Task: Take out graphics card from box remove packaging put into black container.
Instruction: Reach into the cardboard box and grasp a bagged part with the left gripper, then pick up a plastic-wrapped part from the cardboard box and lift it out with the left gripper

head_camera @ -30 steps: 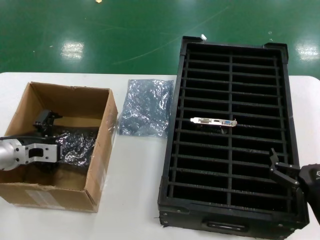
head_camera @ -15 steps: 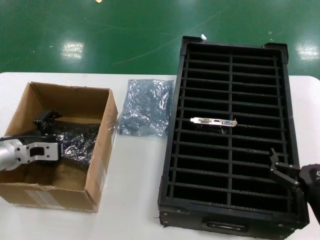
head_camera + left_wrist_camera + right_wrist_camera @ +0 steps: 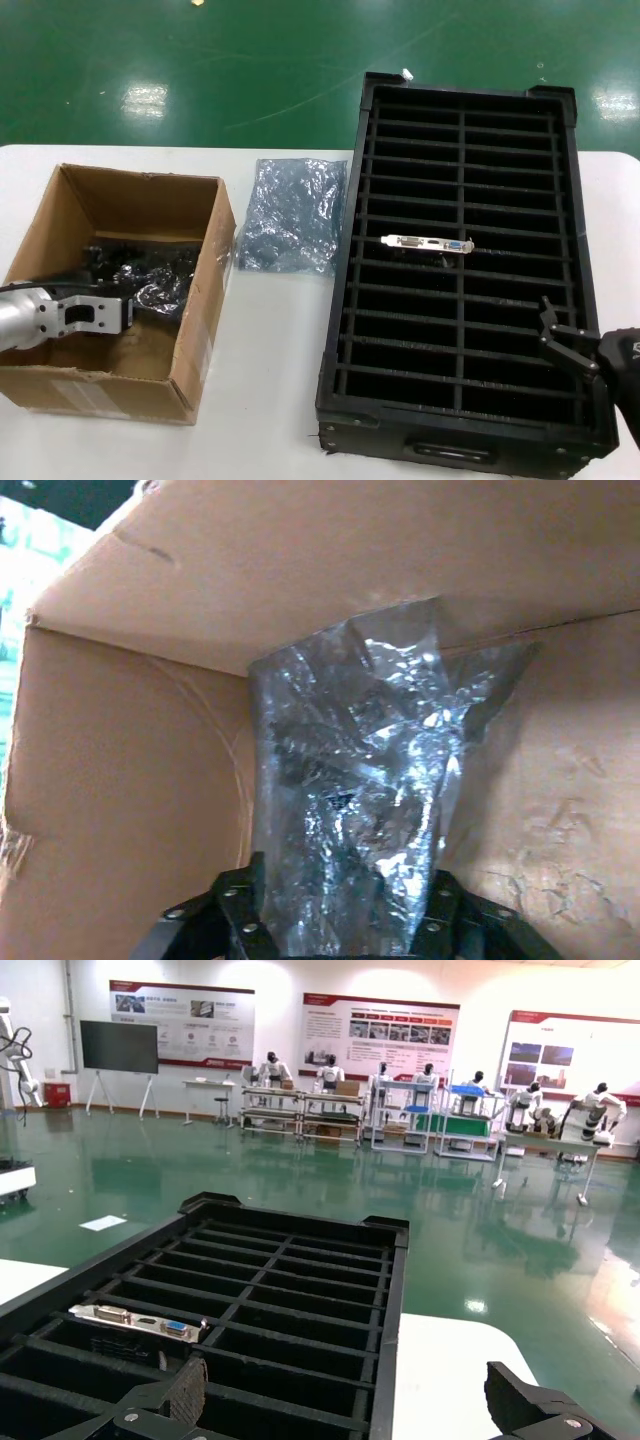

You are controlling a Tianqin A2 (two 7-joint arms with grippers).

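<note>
Inside box (image 3: 190, 330), left end effector (image 3: 335, 920) closing on bagged card (image 3: 355, 810)

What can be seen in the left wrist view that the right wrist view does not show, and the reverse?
Only the left wrist view shows the inside of the cardboard box and a crinkly plastic bag between the left gripper jaws. Only the right wrist view shows the black tray, a seated graphics card, the open right gripper and a hall behind. They share a bit of the white table top.
</note>
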